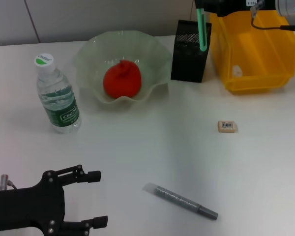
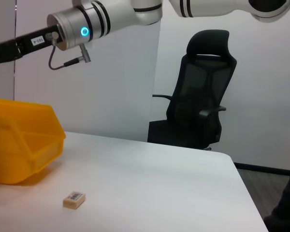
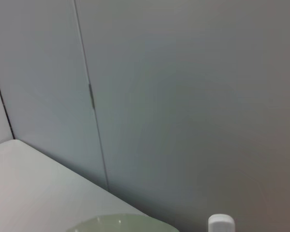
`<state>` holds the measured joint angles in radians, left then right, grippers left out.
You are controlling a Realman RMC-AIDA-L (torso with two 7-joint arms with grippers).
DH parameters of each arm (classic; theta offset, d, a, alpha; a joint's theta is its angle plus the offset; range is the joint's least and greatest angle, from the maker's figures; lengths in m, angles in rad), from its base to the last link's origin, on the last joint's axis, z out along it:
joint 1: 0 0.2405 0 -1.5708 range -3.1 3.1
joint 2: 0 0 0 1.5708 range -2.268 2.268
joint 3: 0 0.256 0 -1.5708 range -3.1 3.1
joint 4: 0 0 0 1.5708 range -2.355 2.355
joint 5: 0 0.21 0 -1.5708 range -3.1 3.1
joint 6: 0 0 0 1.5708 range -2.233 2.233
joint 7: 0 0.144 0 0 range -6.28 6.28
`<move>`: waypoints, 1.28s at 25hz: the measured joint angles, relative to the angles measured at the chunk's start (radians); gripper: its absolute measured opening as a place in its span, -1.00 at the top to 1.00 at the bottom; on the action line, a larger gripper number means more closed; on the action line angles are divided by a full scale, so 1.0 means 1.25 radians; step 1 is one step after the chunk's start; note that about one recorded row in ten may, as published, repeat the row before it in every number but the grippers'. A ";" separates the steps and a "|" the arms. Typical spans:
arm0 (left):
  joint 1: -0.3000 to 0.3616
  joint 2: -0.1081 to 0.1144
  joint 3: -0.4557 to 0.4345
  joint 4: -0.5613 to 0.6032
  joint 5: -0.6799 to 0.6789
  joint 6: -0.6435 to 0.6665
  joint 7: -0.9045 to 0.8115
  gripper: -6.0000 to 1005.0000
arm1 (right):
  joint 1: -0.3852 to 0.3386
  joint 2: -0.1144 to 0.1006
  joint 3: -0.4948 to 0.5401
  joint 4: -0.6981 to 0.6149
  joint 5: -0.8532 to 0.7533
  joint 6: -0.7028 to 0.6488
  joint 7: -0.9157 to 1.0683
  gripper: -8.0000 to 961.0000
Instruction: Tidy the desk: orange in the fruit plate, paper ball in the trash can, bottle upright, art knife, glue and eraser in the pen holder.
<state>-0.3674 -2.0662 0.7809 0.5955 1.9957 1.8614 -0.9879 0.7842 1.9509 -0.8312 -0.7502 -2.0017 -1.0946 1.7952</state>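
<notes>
Right tool is up at the back, clamped on green glue stick, its lower end over black pen holder. Left tool low at near edge, fingers apart. Eraser & art knife lie on surface; bottle upright; orange in fruit plate.

— What appears in the right wrist view?
— Mostly a grey panelled wall. A white tabletop shows in one corner, beside a pale green plate rim and the white top end of the held glue stick.
</notes>
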 joint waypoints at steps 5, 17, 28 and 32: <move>-0.001 0.000 0.000 -0.001 0.003 -0.006 0.000 -0.71 | -0.004 0.000 0.013 -0.011 0.001 -0.005 -0.002 0.64; -0.010 -0.001 0.000 -0.011 0.004 -0.012 0.000 -0.72 | 0.005 -0.010 0.021 -0.006 0.078 -0.012 -0.064 0.64; -0.012 -0.001 0.000 -0.022 0.002 -0.015 0.011 -0.71 | 0.042 -0.031 0.022 0.143 0.104 0.044 -0.201 0.64; -0.013 -0.001 0.000 -0.028 0.003 -0.015 0.013 -0.71 | 0.041 -0.027 0.022 0.145 0.104 0.048 -0.211 0.64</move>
<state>-0.3833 -2.0678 0.7808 0.5599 1.9992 1.8421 -0.9722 0.8352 1.9172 -0.8036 -0.5690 -1.8714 -1.0345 1.5318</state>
